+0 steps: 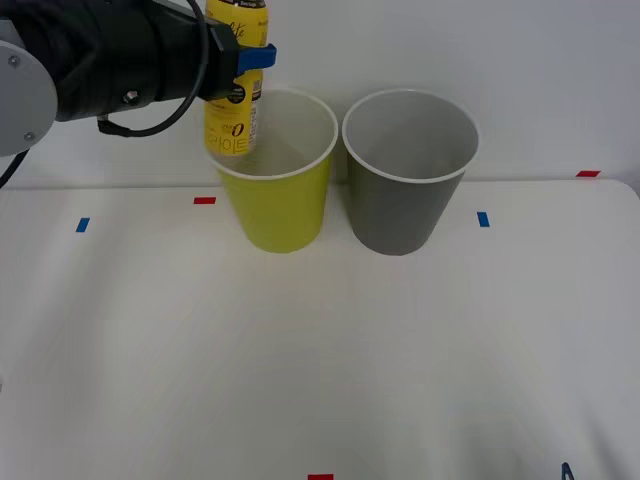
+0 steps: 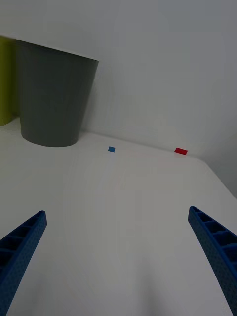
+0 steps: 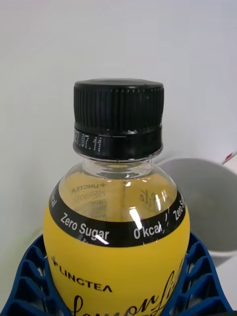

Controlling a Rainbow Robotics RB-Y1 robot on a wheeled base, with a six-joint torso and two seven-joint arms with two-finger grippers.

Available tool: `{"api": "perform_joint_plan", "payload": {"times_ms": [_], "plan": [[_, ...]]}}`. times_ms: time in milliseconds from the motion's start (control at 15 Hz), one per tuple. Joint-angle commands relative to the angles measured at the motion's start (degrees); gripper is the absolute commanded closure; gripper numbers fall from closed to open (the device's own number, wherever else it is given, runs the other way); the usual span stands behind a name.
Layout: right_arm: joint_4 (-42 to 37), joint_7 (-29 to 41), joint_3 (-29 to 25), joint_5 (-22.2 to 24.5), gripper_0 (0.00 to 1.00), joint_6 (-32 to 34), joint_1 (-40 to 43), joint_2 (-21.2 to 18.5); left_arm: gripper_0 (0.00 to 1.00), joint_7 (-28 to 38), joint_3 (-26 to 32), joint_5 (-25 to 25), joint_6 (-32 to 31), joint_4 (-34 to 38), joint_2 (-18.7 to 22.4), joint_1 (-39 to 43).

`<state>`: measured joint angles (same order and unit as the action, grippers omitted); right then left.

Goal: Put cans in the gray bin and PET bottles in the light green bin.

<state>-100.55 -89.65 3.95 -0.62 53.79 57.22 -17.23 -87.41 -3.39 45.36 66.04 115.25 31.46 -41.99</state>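
A: Front view. Report position of the left gripper [image 1: 243, 72] relative to the light green bin [image 1: 277, 190].
B: It is above that bin's left rim, clenched on the PET bottle [image 1: 234, 85]. The bottle is upright; its base sits at rim level on the bin's left side. The gray bin [image 1: 408, 180] stands just beside the light green bin, on its right; both rest on the white table [image 1: 320, 350].

A: Right wrist view. Status of the right gripper [image 2: 118, 256]?
B: Released. Its blue fingers [image 2: 22, 247] are spread wide over bare table, well apart from the gray bin [image 2: 52, 94]. A sliver of the light green bin [image 2: 5, 81] shows beyond the gray one.

A: Left wrist view?
B: The blue fingers [image 3: 29, 276] grip the yellow label of the bottle [image 3: 116, 237] on both sides. Black cap on. The gray bin [image 3: 202, 207] lies behind the bottle.
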Motion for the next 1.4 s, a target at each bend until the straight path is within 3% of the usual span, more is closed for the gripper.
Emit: {"api": "perform_joint_plan", "payload": {"times_ms": [67, 333, 533, 1200, 1267, 1333, 1400], "plan": [[0.00, 0.00, 0.00, 0.00, 0.00, 0.00, 0.00, 0.00, 1.00, 0.66, -3.82, -1.24, -9.79, -7.67, -0.08, -4.07], [0.00, 0.00, 0.00, 0.00, 0.00, 0.00, 0.00, 0.00, 1.00, 0.48, -7.68, -3.35, -23.50, -14.00, -0.17, -5.21], [0.00, 0.00, 0.00, 0.00, 0.00, 0.00, 0.00, 0.00, 1.00, 0.57, -8.12, -8.01, -24.55, -14.62, -0.08, -5.03], [0.00, 0.00, 0.00, 0.00, 0.00, 0.00, 0.00, 0.00, 1.00, 2.15, -8.65, -7.92, -29.12, -15.41, -0.61, -2.75], [0.00, 0.00, 0.00, 0.00, 0.00, 0.00, 0.00, 0.00, 0.14, 2.59, -8.65, -7.92, -29.12, -15.41, -0.43, -2.75], [0.00, 0.00, 0.00, 0.00, 0.00, 0.00, 0.00, 0.00, 0.00, 2.77, -8.65, -7.83, -29.12, -15.41, -0.35, -2.75], [0.00, 0.00, 0.00, 0.00, 0.00, 0.00, 0.00, 0.00, 0.00, 2.86, -8.65, -7.92, -29.12, -15.41, -0.26, -2.75]]}}
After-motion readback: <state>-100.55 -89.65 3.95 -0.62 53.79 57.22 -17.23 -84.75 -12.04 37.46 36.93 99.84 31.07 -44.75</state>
